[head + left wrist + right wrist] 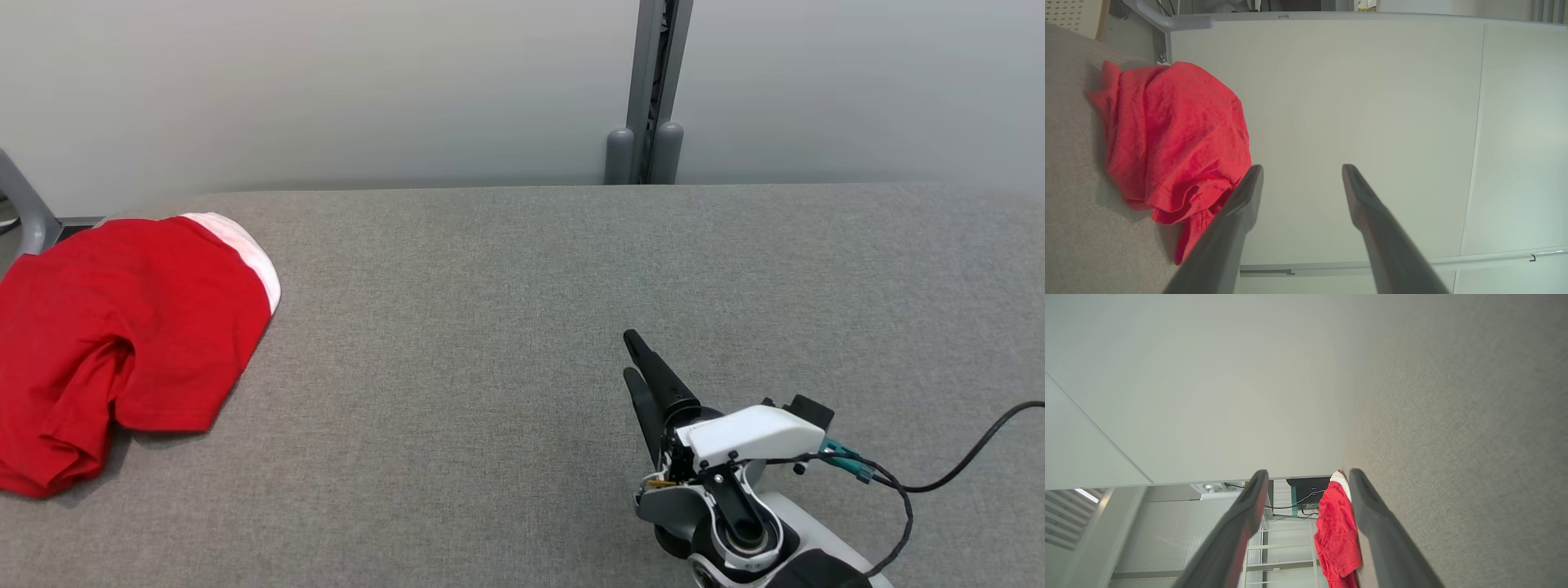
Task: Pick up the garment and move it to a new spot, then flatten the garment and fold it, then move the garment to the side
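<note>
A red T-shirt [122,327] is bunched at the table's [506,310] left edge, near the left hand [1302,168], with bare table toward the right hand [629,354]; both hands are held with fingers parted.

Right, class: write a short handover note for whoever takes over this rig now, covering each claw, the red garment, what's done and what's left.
Left claw: open, holding nothing.
Right claw: open, holding nothing, over the right part of the grey table.
Red garment: lying rumpled at the table's left end, held by neither claw.
Done: no step shows as finished; the garment is neither flat nor neatly folded.
Left: pick it up, move it, flatten, fold, set it aside.
</note>
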